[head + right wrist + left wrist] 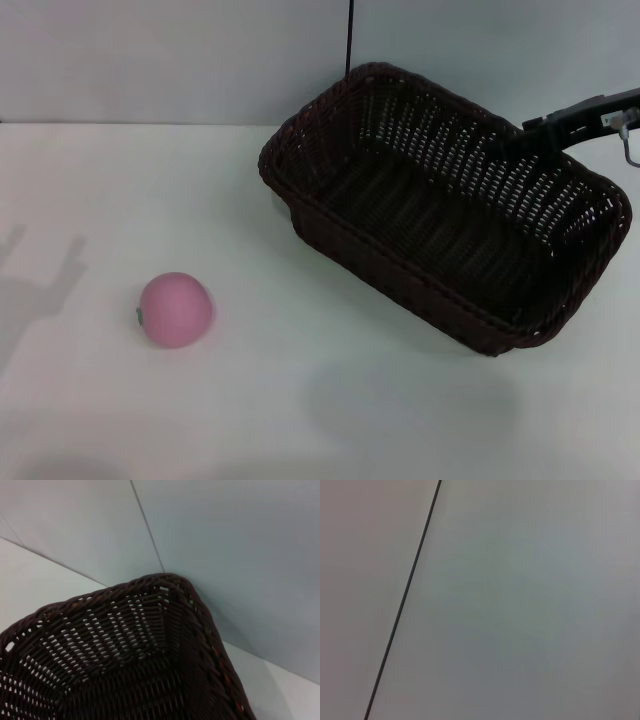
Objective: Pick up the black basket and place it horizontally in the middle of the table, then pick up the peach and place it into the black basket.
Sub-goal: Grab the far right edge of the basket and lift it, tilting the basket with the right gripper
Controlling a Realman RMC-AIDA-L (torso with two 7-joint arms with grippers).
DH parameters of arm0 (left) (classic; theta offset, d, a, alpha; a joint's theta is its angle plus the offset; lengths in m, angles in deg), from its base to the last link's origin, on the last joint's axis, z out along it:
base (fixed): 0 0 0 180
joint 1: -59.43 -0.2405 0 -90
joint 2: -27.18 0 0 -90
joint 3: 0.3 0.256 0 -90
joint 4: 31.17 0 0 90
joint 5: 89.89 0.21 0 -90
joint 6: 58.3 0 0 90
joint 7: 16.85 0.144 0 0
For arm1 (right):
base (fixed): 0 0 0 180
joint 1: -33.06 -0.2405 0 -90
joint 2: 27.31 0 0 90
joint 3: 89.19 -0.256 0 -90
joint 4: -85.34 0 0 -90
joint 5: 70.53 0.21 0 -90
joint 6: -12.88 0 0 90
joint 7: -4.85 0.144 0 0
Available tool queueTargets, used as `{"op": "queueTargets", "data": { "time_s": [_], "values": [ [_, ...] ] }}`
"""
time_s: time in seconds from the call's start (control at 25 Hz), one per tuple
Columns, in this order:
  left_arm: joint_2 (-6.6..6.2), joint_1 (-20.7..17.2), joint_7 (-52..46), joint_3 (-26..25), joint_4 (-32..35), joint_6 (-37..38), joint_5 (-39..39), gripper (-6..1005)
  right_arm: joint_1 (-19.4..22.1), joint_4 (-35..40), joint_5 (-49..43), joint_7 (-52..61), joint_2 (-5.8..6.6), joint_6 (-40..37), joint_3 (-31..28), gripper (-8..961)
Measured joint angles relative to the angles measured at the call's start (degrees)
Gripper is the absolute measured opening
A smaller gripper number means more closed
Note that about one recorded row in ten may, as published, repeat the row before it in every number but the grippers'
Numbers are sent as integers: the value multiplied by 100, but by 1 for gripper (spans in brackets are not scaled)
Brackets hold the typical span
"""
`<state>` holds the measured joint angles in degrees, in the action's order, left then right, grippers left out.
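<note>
The black basket (380, 262) is at the right of the white table (120, 200), tilted and turned at an angle, and empty. A faint shadow lies apart from it on the table in front, but the basket rests on the table. My right gripper (525, 140) reaches in from the right edge and is open at the basket's far rim. The right wrist view shows the basket's inside corner and braided rim (150, 580) close up. The pink peach (176, 309) lies on the table at the front left, well apart from the basket. My left gripper is out of view.
A grey wall (180, 60) with a dark vertical seam (350, 35) stands behind the table. The left wrist view shows only this wall (520, 605). A shadow of an arm (40, 290) falls on the table's left side.
</note>
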<state>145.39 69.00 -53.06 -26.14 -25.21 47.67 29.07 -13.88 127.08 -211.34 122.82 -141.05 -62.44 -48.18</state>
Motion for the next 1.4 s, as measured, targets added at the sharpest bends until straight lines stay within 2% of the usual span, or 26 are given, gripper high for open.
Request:
{"op": "queueTargets", "data": {
  "time_s": [0.2, 0.68, 0.88, 1.4],
  "values": [
    [1, 48, 0, 0, -2, -26, 1, 775, 70, -15, 1, -70, -57, 132, 3, 803],
    [1, 54, 0, 0, 1, -9, 9, 768, 73, -296, 2, -299, -82, 362, 2, 799],
    [1, 59, 0, 0, 1, -2, -11, 765, 88, -255, 1, -308, -105, 373, 4, 600],
    [-8, 180, 0, -43, 9, -38, -30, 757, 99, -24, -7, -463, -114, 351, 6, 336]
  ]
}}
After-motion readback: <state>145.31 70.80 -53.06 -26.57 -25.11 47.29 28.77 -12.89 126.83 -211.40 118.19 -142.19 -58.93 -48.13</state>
